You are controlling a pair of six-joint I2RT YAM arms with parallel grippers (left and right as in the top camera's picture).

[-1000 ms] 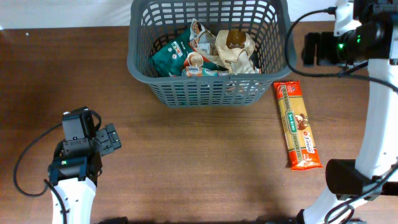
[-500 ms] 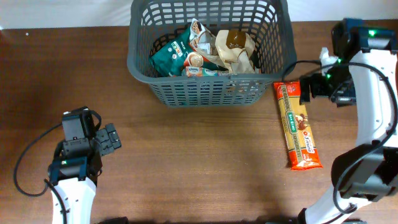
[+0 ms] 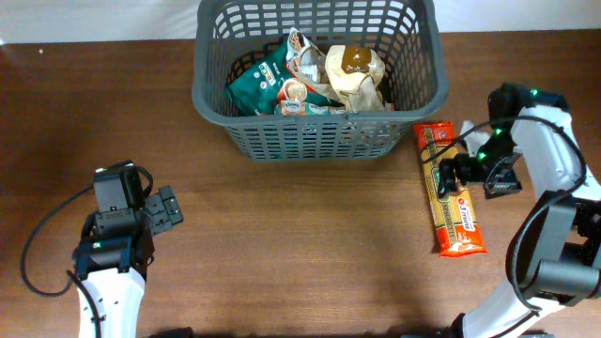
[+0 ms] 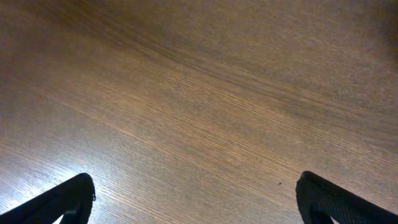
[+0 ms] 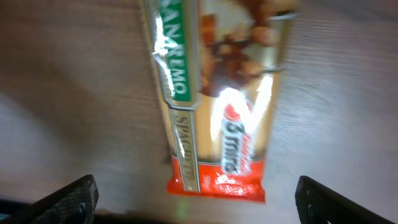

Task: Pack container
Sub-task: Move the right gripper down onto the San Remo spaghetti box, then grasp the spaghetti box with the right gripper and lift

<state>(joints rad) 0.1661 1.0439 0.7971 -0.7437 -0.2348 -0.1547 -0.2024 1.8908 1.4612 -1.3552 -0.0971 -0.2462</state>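
The dark grey lattice basket (image 3: 214,89) stands at the back middle of the table and holds several food packets (image 3: 310,80). A long red spaghetti packet (image 3: 460,221) lies flat on the table to the basket's right; it fills the right wrist view (image 5: 214,99). My right gripper (image 3: 449,172) is open and hovers over the packet's upper half, fingers apart on both sides (image 5: 196,199). My left gripper (image 3: 169,208) is open and empty at the front left, above bare wood (image 4: 196,196).
The wooden table (image 3: 310,253) stretches between the arms. A black cable (image 3: 42,235) loops beside the left arm. The right arm's base (image 3: 437,335) stands at the front right corner.
My right arm has swung from beside the basket's far right corner down and forward, so that its gripper is now over the spaghetti packet. The left arm has not moved.
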